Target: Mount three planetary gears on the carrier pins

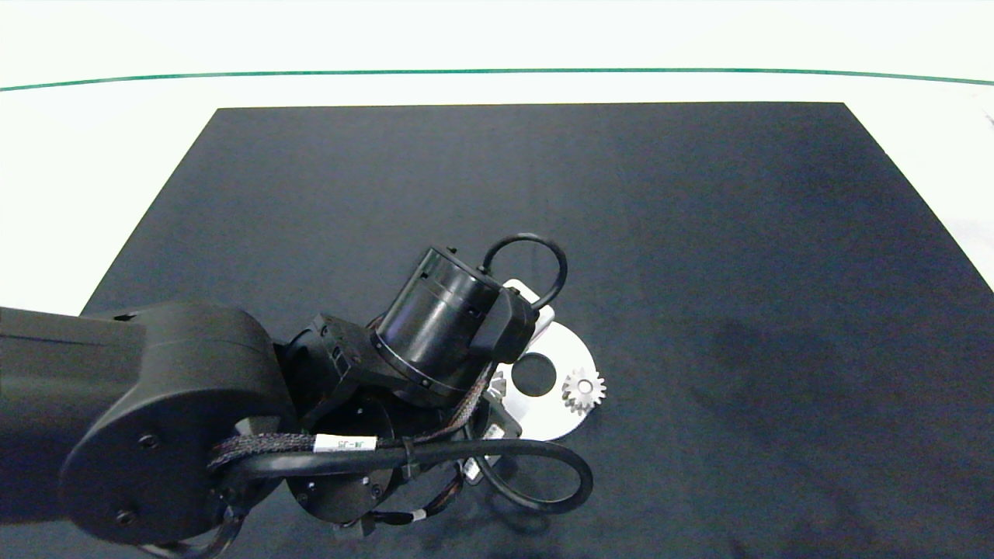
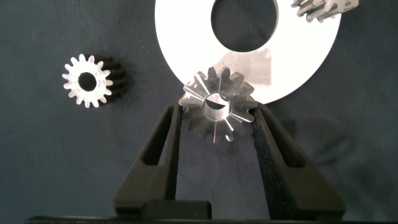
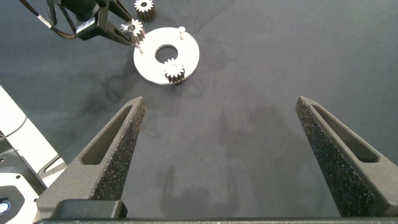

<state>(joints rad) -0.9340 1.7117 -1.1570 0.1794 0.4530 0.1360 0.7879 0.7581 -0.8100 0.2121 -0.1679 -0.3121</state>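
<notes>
A gear [image 2: 216, 104] is gripped by the left gripper [image 2: 216, 118] at the disc's [image 1: 561, 419] nine o'clock edge, one gear [image 1: 583, 390] is seated at three o'clock, and the right gripper [image 3: 221, 118] is held wide apart.

White tag [image 1: 345, 444] on the left arm's cable: short dark print, seemingly upside down, too small to read with certainty.
Second white tag [image 1: 418, 515] lower on the same cable bundle: no print can be made out.
Gears, white disc, table: no writing, numbers or signs visible.
Right wrist view: no readable text on anything shown.
</notes>
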